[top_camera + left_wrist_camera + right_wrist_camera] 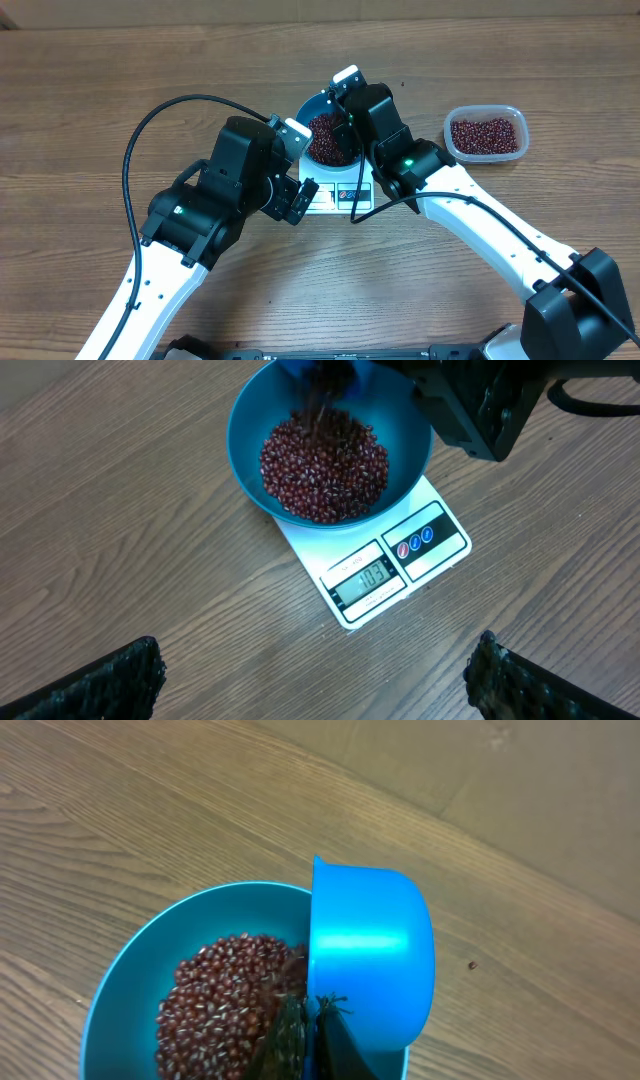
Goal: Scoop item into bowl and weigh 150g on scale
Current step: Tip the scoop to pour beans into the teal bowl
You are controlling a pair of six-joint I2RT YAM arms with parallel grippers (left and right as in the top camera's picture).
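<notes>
The blue bowl [304, 112] stands on the white scale [335, 197] and holds a heap of red-brown beans [325, 135]. In the left wrist view the beans [325, 465] cover the bowl's bottom, and the scale [420, 550] shows a lit display. My right gripper [307, 1030] is shut on the handle of a small blue scoop [370, 950]. The scoop is tipped on its side above the bowl [130, 980], mouth toward the beans [220, 1010]. My left gripper [320, 680] is open over bare table in front of the scale, holding nothing.
A clear plastic tub [485, 135] of beans sits to the right of the scale. A single stray bean [472, 964] lies on the table beyond the bowl. The right arm [480, 405] hangs over the bowl's right side. A black cable [150, 120] loops at the left.
</notes>
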